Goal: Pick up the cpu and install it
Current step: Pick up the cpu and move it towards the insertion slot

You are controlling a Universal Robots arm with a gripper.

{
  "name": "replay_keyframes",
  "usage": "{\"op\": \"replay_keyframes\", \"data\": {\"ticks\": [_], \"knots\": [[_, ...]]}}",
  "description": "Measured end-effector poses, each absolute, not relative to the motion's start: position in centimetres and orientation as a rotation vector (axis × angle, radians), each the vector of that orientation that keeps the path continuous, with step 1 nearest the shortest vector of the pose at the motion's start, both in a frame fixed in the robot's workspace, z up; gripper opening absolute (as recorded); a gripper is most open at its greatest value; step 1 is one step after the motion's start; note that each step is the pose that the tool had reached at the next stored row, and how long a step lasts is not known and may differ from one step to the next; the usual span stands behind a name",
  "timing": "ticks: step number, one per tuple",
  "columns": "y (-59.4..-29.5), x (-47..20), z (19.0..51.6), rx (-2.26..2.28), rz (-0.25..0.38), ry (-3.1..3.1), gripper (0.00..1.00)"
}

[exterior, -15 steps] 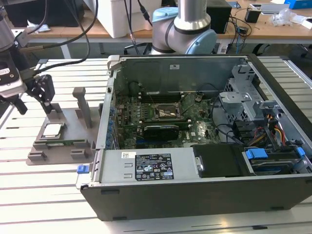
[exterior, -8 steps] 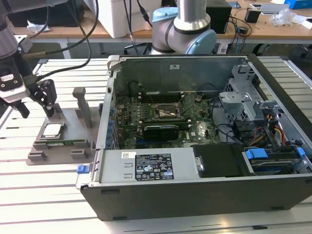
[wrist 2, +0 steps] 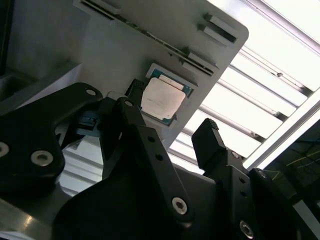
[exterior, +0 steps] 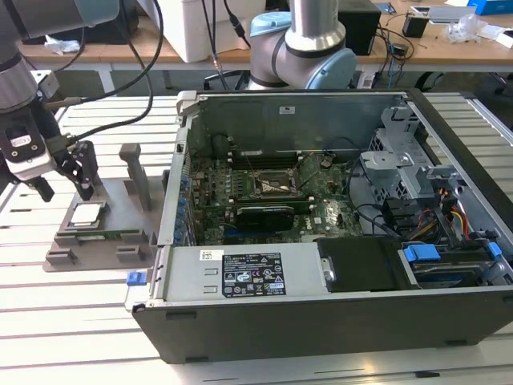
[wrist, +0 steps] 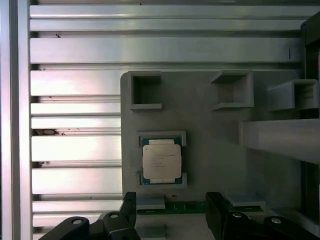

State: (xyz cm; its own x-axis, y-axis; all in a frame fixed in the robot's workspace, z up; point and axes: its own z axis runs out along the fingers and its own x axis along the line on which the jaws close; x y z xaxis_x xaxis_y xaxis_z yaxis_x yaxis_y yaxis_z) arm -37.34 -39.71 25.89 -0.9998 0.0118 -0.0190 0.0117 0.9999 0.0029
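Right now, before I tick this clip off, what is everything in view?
cpu: one, silvery top with greenish edge, lying flat in its recess on the tray.
tray: one, grey, on the table at the exterior view's left, beside the case.
memory stick: one, green, in a slot along the tray's edge.
computer case: one, black, lying open on the table.
motherboard: one, green, inside the case.
table: one, silver slats, under everything.
arm base: one, silver and light blue, behind the case.
tool: one, black, open, above the tray near the cpu, holding nothing.
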Motion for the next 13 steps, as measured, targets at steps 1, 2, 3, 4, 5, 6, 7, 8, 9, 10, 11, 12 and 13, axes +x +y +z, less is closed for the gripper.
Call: {"op": "replay_keyframes", "data": {"ticks": [1, 2, 3, 4, 5, 6, 7, 8, 9, 10, 11, 12, 13], "knots": [[-39.7, -37.3, 25.8, 0.018, 0.004, 3.122, 0.66], [-39.7, -37.3, 25.6, 0.018, 0.004, 3.123, 0.66], [-39.7, -37.3, 25.4, 0.018, 0.004, 3.123, 0.66], [-39.7, -37.3, 24.7, 0.018, 0.004, 3.123, 0.66], [-39.7, -37.3, 24.5, 0.018, 0.004, 3.123, 0.66], [-39.7, -37.3, 24.3, 0.018, 0.004, 3.123, 0.66], [-39.7, -37.3, 24.2, 0.018, 0.004, 3.123, 0.66], [-39.7, -37.3, 24.0, 0.018, 0.004, 3.123, 0.66], [-39.7, -37.3, 23.8, 0.018, 0.004, 3.123, 0.66], [-39.6, -37.3, 23.6, 0.018, 0.004, 3.123, 0.66], [-39.4, -37.2, 23.3, 0.018, 0.004, 3.123, 0.66], [-39.3, -37.2, 23.0, 0.018, 0.004, 3.123, 0.66], [-39.1, -37.2, 22.8, 0.018, 0.004, 3.123, 0.66]]}}
